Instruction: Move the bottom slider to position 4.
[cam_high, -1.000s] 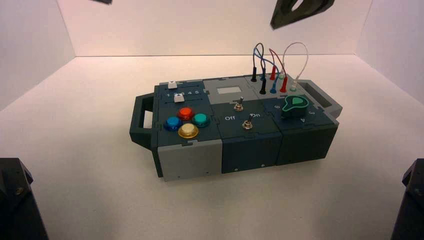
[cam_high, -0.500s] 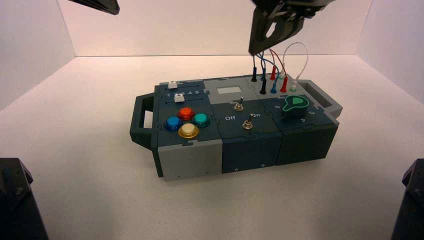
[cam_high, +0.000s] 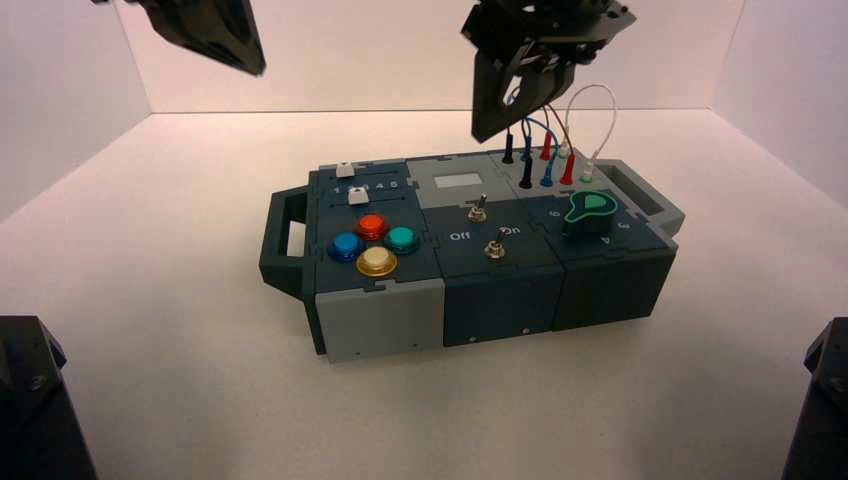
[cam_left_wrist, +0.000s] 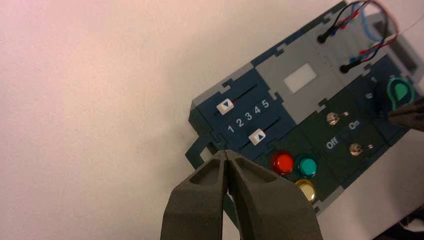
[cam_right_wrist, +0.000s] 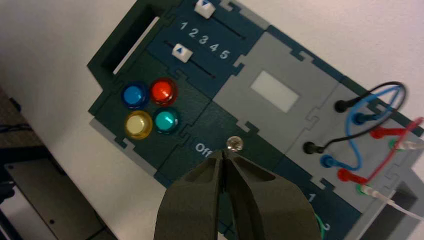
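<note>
White slider knob, blue arrow; dark teal box; red button.

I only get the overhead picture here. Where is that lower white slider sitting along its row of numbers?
Observer: The left wrist view shows the bottom slider toward the low end of the row, well short of position 4.
Operator: Are the left claw's fingers open?
Observer: No. The left gripper has its fingers pressed together, up in the air and touching nothing.
Operator: And the other claw?
Observer: The right gripper is shut too. In its own view the tips line up with a metal toggle switch beside the Off lettering.
</note>
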